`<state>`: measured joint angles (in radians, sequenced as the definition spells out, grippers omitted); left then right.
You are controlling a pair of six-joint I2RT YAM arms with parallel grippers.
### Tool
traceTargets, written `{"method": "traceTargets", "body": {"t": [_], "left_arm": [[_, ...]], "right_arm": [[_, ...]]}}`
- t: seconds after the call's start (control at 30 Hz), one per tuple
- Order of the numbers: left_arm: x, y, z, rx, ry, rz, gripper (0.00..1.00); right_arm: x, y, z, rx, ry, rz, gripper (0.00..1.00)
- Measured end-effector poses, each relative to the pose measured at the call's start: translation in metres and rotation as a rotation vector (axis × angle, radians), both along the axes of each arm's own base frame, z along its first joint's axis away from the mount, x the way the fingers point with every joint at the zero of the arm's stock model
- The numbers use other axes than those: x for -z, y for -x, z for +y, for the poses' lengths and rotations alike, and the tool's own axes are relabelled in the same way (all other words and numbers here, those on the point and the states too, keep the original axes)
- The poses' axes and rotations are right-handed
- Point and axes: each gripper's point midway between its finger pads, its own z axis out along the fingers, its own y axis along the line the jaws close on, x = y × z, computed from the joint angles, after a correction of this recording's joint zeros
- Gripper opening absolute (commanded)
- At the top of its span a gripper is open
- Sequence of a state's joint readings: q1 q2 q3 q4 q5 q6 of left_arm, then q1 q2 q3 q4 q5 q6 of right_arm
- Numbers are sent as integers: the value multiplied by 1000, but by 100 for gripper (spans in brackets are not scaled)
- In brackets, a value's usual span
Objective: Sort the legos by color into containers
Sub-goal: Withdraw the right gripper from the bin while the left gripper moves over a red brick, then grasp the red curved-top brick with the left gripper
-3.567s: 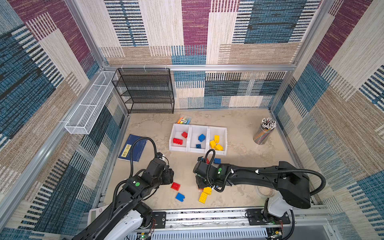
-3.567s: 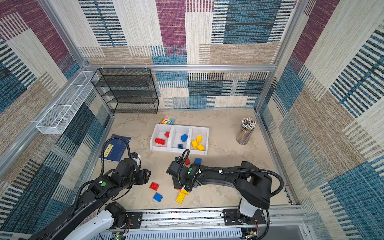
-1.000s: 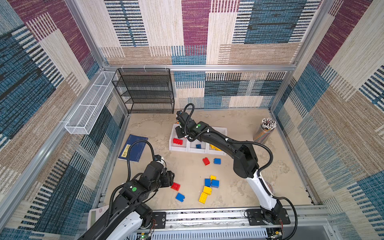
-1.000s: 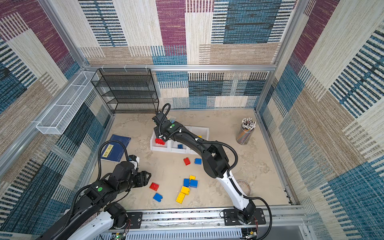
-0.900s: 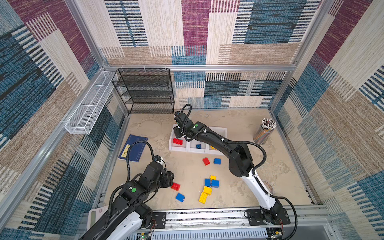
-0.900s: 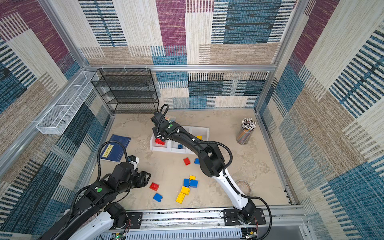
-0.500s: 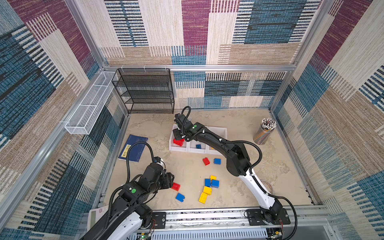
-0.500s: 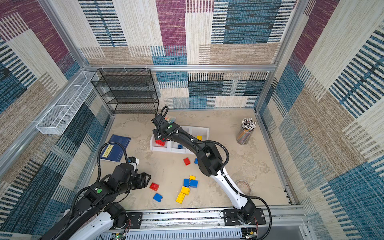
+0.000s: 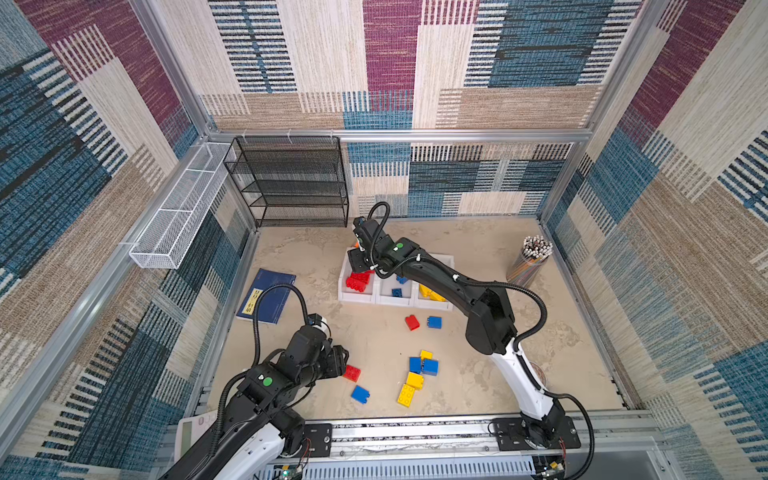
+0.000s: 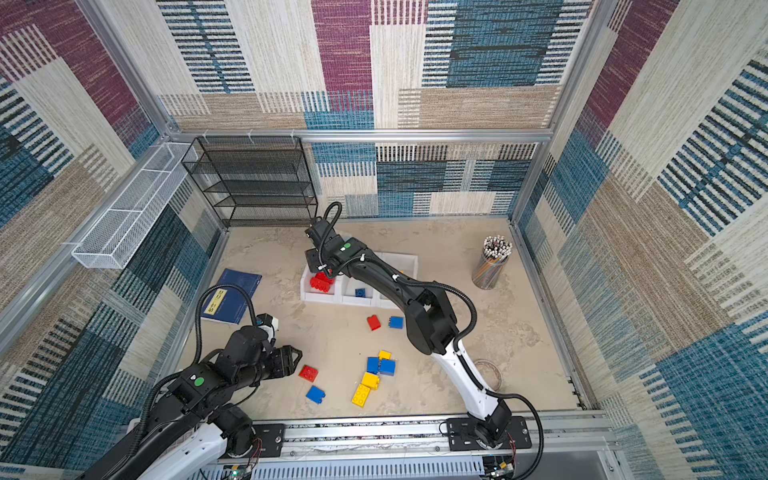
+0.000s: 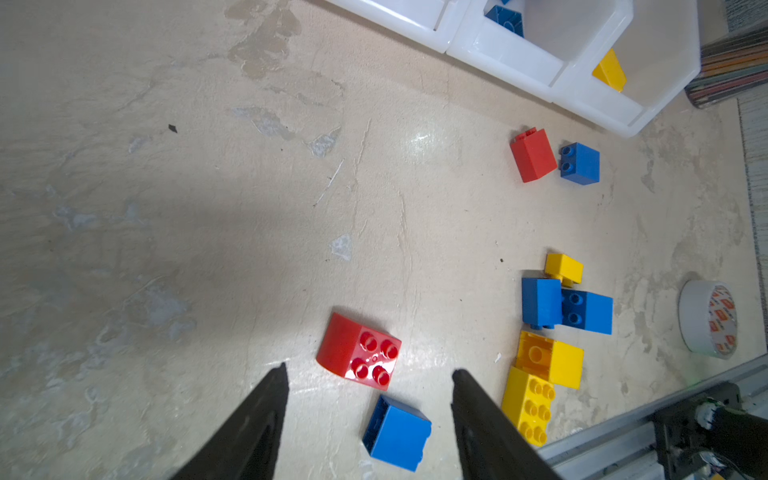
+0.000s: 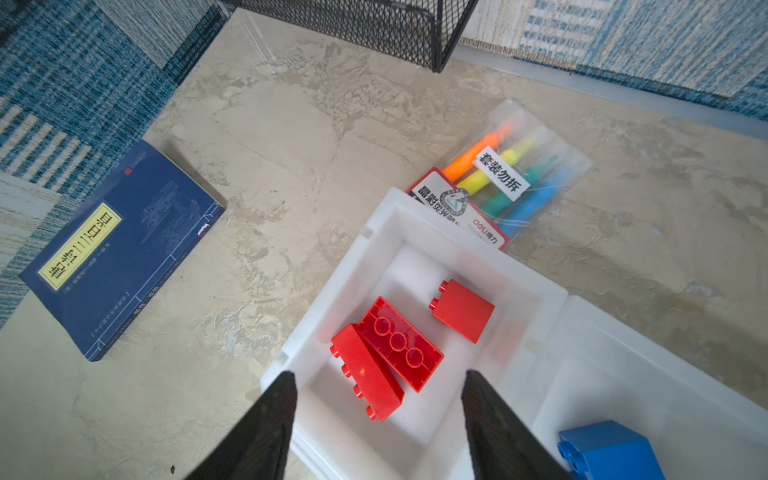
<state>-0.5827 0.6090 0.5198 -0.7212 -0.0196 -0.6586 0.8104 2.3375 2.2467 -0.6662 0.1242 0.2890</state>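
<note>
At the lower left of both top views we saw the left arm (image 9: 299,365) crouched low over the table (image 9: 311,257), forearm pointing right, its jaws parted and empty. Just off their tips, to the right, lay the red square brick (image 9: 352,372), studs up. In the left wrist view it sat just beyond the two fingertips (image 11: 272,403) and centred between their lines, its sides at a slant to them. Being square, it had no long axis, so we judged a small wrist turn and a short forward reach would set the left jaws on opposite sides. A blue brick (image 9: 360,394) lay just below it in the frame, near enough to be nudged.

Up and right of that, at mid-frame, stood the containers (image 9: 357,298): red bricks (image 12: 390,353) in the left compartment, blue in the middle, yellow in the right. The right jaws hung above the left compartment, spread wide with nothing between them.

Below the containers a loose red brick (image 9: 412,322) and a loose blue brick (image 9: 434,322) lay side by side, apart; lower again sat a cluster of blue and yellow bricks (image 9: 422,368), some touching.

Farther right the right arm (image 9: 490,316) rose from its base at the lower right, elbow high, and stretched up and left across the middle. For the red square brick the left arm was plainly nearer, by our reckoning.
</note>
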Motion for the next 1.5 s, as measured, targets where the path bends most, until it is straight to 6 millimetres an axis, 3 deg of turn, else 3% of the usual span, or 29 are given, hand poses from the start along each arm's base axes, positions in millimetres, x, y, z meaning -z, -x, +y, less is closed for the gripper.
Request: {"method": "traceTargets", "body": {"t": [0.23, 0.43, 0.87, 1.1, 1.5], "left_arm": [[6, 2, 0, 5, -8, 19, 66], [16, 6, -5, 28, -29, 66, 66], [55, 39, -24, 49, -37, 214, 66], [74, 43, -32, 1, -7, 260, 66], [74, 15, -50, -25, -18, 206, 68]], "right_arm": [[-13, 35, -29, 7, -14, 15, 66], [-27, 74, -74, 47, -57, 13, 67], [-2, 153, -183, 221, -59, 56, 68], [-6, 169, -210, 303, -99, 55, 69], [-9, 180, -229, 369, -132, 60, 69]]}}
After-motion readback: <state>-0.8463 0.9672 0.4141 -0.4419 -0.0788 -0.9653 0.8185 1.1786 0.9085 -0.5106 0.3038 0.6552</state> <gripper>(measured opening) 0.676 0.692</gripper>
